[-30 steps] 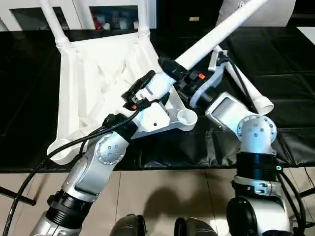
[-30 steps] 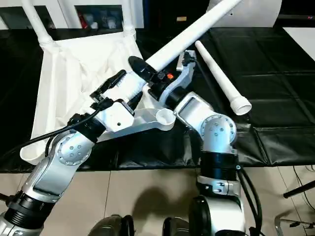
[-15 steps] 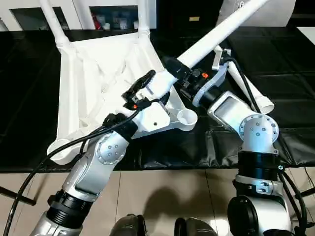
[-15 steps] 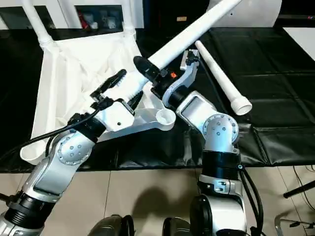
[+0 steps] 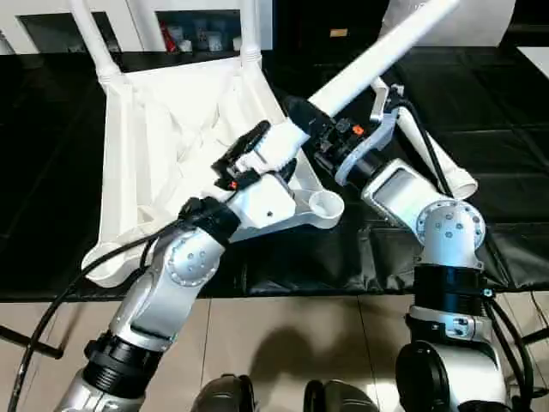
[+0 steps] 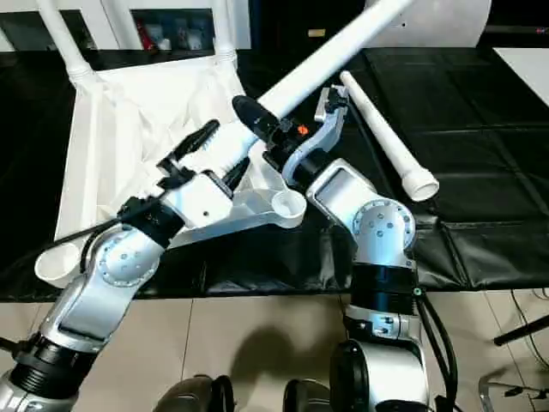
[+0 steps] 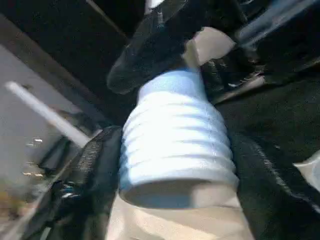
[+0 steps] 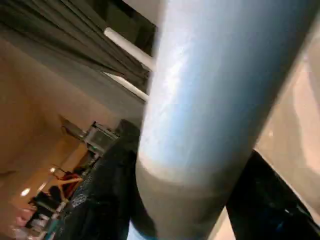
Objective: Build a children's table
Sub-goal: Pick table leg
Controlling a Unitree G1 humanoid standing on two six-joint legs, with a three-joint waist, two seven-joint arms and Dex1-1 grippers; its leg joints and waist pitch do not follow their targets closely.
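Observation:
The children's table top point(image 5: 154, 146) lies upside down on the black work table, ribs up. Two white legs point(image 5: 94, 39) point(image 5: 250, 30) stand in its far corner sockets. A third leg point(image 5: 377, 60) slants up to the right over the near-right corner socket point(image 5: 326, 204). My left gripper point(image 5: 262, 156) is shut on its ribbed end point(image 7: 175, 135), a black finger point(image 7: 95, 175) on either side. Just above, my right gripper point(image 5: 315, 129) is shut on the leg's smooth shaft point(image 8: 210, 100). The near-left socket point(image 5: 103, 257) holds nothing.
Another loose white leg point(image 6: 386, 129) lies on the black cover point(image 5: 497, 112) to the right of my right arm. The table's front edge runs just below the near sockets, with tiled floor point(image 5: 283, 335) beneath. Shelves and white furniture stand behind.
My right gripper's fingers have closed in on the slanted leg's shaft. The leg and my right wrist have barely shifted. The left fingers are spread as before.

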